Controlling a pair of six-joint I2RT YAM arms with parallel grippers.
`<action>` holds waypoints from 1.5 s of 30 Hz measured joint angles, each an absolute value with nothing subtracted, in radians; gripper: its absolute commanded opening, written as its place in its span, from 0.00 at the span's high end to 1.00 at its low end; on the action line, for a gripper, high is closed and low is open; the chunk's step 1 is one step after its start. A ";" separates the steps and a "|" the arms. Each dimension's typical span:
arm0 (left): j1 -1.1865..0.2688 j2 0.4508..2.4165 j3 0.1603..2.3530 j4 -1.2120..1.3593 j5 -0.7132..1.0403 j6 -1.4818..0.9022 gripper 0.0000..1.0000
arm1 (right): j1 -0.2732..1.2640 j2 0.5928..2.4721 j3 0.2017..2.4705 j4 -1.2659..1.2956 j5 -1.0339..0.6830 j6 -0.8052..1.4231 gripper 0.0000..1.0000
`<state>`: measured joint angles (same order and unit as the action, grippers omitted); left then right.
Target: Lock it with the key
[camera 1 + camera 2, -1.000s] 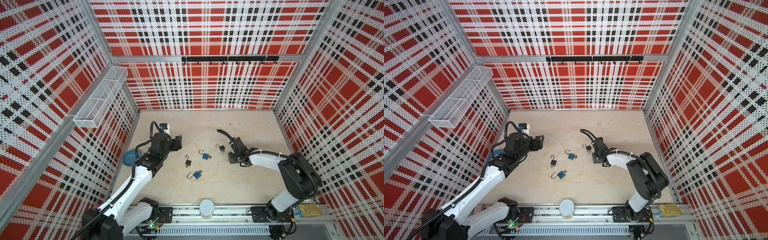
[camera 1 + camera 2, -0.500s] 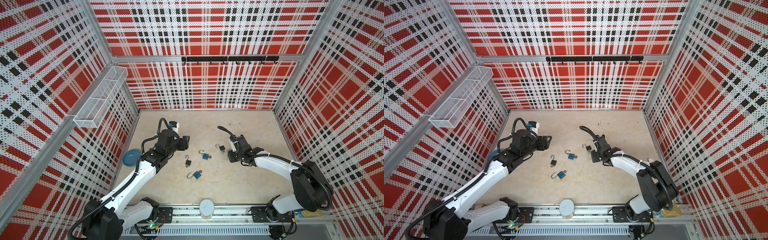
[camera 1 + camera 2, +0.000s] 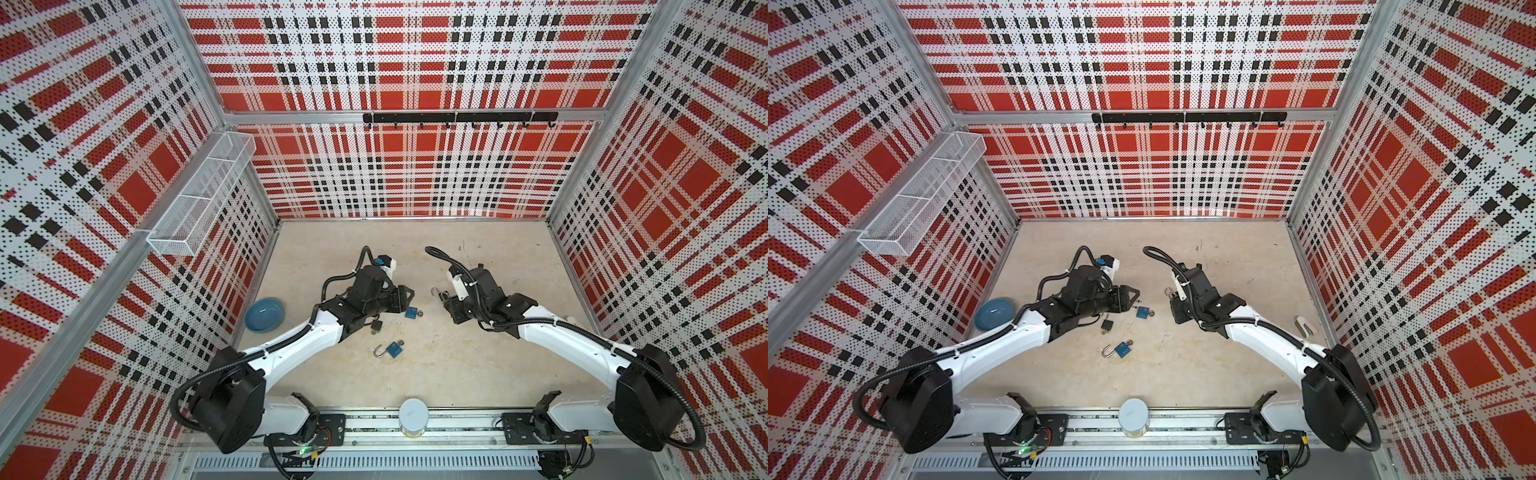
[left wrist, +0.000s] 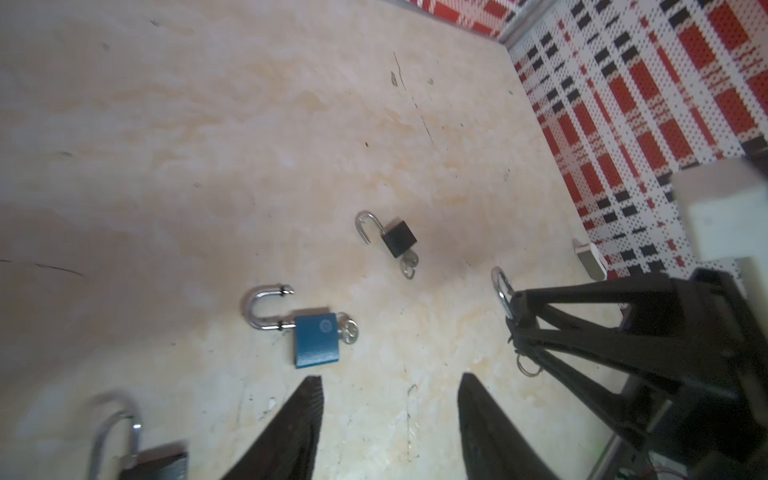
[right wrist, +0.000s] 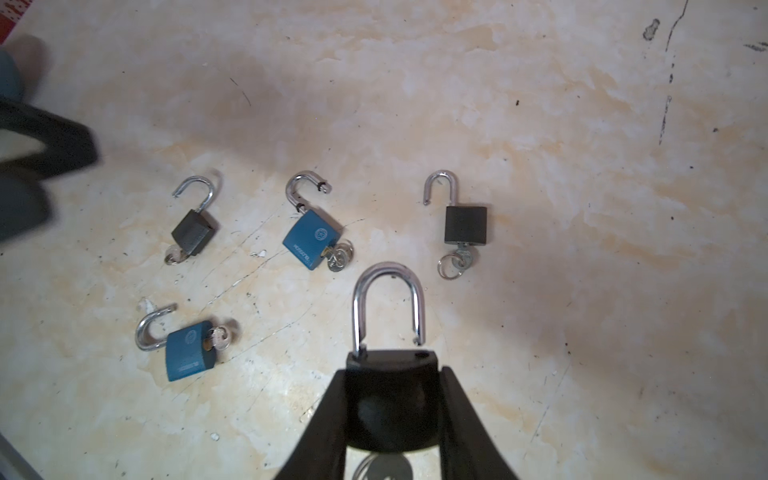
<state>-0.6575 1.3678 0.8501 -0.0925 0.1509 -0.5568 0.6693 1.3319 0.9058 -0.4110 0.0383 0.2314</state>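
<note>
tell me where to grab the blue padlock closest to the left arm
I'd grip the blue padlock by its body, coming straight down, since it lies flat on the table. Close across the two plain side edges: the open shackle leaves one end and the key sticks out of the opposite end, so those ends are blocked.

Low passage between my left gripper and my right gripper with its clamped padlock is obstructed. Two blue padlocks and two black padlocks lie close together there, shackles open. The floor behind them is bare to the back wall. A blue bowl occupies the left edge.
</note>
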 measured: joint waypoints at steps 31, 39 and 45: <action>-0.767 1.547 0.924 0.119 0.202 -0.693 0.58 | 0.746 1.282 0.922 -0.448 0.062 0.228 0.91; -0.770 1.552 0.927 0.141 0.220 -0.709 0.60 | 0.748 1.282 0.924 -0.456 0.068 0.228 0.91; -0.783 1.573 0.931 0.150 0.235 -0.718 0.65 | 0.755 1.282 0.924 -0.460 0.076 0.228 0.91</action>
